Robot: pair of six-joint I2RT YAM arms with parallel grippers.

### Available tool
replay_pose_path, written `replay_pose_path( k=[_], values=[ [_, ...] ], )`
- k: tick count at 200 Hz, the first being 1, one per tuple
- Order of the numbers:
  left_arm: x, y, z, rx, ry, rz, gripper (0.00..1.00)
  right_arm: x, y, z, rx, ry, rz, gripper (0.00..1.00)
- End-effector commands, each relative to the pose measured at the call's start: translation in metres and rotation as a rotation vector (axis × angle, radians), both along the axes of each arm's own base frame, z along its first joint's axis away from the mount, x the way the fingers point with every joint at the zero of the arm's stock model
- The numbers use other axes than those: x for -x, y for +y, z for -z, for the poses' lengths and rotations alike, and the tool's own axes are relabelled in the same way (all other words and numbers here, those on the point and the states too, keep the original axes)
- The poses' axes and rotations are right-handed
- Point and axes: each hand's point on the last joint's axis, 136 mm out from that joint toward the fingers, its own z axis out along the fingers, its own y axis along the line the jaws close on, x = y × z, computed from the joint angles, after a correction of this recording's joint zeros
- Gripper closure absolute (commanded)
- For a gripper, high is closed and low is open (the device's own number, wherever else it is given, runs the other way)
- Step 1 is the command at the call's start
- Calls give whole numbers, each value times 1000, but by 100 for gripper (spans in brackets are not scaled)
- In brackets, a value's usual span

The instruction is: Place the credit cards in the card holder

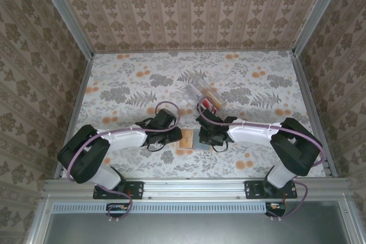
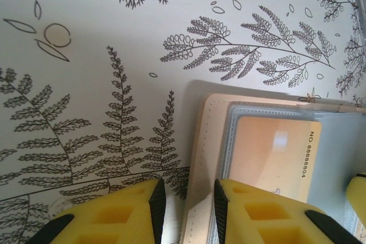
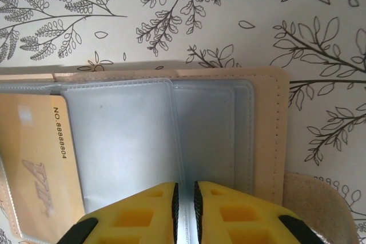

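Item 1, left pincer (image 2: 187, 199): yellow jaws a little apart, straddling the left border of the card holder (image 2: 207, 141). The inner jaw is over the tan leather and the outer jaw over the fern-printed tabletop (image 2: 86, 55). Whether it grips or merely pins the border cannot be told. Item 2, card holder: lies open and flat near the tabletop's front edge, between the 2 pincers. Item 3, orange-tan card (image 2: 274, 152): already lodged in a left-hand pocket, printed "NO. 88888804"; a slanted logo beneath it is unreadable. Item 4, right pincer (image 3: 184, 201): jaws almost together, straddling the right edge of a clear sleeve (image 3: 126, 141). Item 5, clear tray (image 1: 197, 91): stands behind the holder, with a red card (image 1: 213, 103) discernible in it. Step in hand, by judgement: readying an empty pocket for the next card. Done well, the left side keeps the holder from sliding while the right lifts just 1 sleeve layer, gently, without creasing the plastic or nudging the seated card out.
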Motion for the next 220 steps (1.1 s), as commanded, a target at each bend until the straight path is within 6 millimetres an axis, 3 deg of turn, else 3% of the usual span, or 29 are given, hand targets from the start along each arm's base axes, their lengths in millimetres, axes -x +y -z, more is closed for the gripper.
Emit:
replay_pose_path(
  k=[1, 25, 46, 100, 126, 180, 220],
  values=[
    [6, 8, 12, -42, 40, -14, 68, -5, -6, -15, 13, -35, 18, 80],
    [5, 6, 10, -33, 34, -10, 68, -12, 15, -31, -86, -84, -34, 79],
    [4, 2, 3, -7, 17, -2, 67, -14, 29, -34, -125, -80, -72, 79],
    [-9, -2, -46, 36, -129, 22, 65, -16, 33, -19, -103, -40, -67, 79],
    [-9, -26, -60, 132, -147, 84, 70, -16, 34, -14, -103, -29, -64, 80],
    [-5, -60, -45, 214, -75, 157, 76, -13, 33, -10, -108, -20, -62, 82],
    [0, -51, -14, 145, -1, 123, 79, -8, 28, 1, -82, 7, -63, 82]
  ],
)
